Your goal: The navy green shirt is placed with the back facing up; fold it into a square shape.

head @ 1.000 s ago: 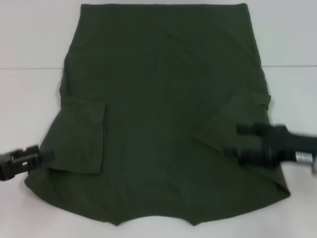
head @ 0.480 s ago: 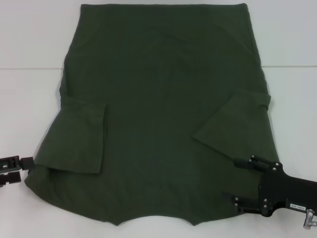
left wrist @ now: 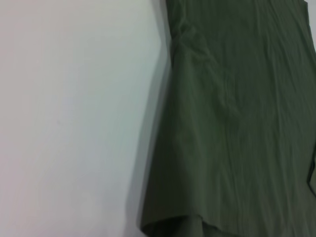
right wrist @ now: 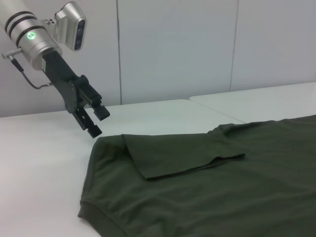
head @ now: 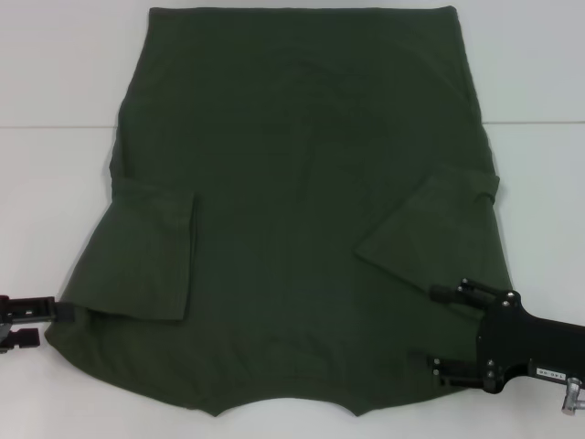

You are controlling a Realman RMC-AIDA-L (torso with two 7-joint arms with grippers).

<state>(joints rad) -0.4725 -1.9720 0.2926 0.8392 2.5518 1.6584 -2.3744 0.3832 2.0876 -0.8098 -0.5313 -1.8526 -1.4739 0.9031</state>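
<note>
The navy green shirt (head: 302, 210) lies flat on the white table (head: 55, 183), back up, both sleeves already folded in; the body folds remain, I judge. The left gripper (head: 50, 311), fingers apart, holds nothing beside the shirt's near-left shoulder; the right gripper (head: 448, 334), fingers spread wide, hovers over the near-right shoulder, empty.

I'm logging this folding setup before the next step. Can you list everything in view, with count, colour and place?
navy green shirt: one, dark olive green, spread flat across the table centre, both sleeves folded inward onto the body.
table: one, white, under the shirt.
wall: white panels, behind the table.
left gripper: one, black, open, at the shirt's near left edge.
right gripper: one, black, open, over the shirt's near right corner.
</note>
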